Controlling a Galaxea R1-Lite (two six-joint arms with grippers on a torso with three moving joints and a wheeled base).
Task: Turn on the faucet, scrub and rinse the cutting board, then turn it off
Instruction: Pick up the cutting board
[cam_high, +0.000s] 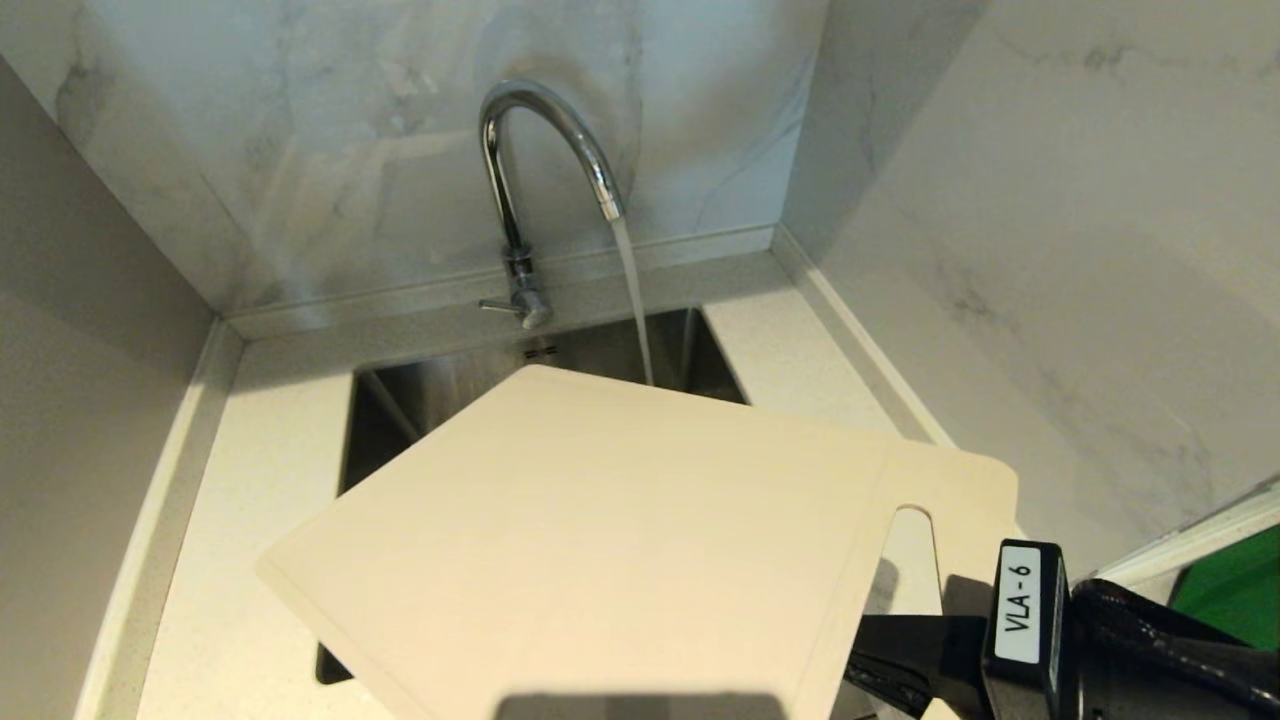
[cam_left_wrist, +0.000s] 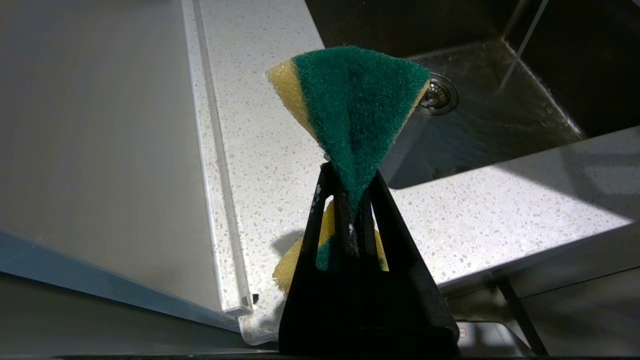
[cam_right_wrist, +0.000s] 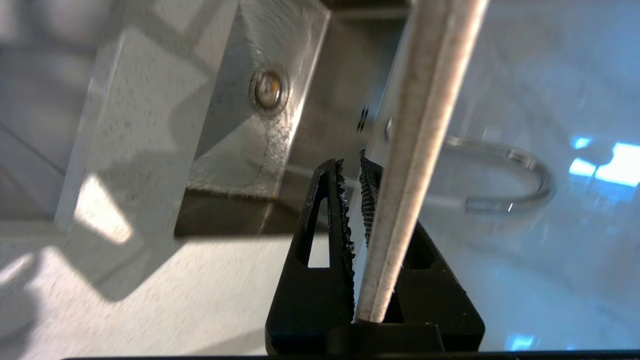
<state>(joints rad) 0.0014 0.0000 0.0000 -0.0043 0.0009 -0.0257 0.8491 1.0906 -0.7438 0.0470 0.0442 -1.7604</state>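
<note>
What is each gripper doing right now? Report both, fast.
Left gripper: shut on the sponge, beside the sink.
Right gripper: shut on the cutting board, holding it over the sink.

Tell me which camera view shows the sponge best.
The left wrist view: the green-and-yellow sponge fills its centre, pinched in the shut left gripper beside the sink. The head and right wrist views show none of it.

the right gripper (cam_right_wrist: 352, 200) is matte black plastic, its two tapering fingers (cam_right_wrist: 325, 240) cut with triangular openings and lined with ridged pads. a white label (cam_high: 1020, 603) at the lower right reads "vla-6".
</note>
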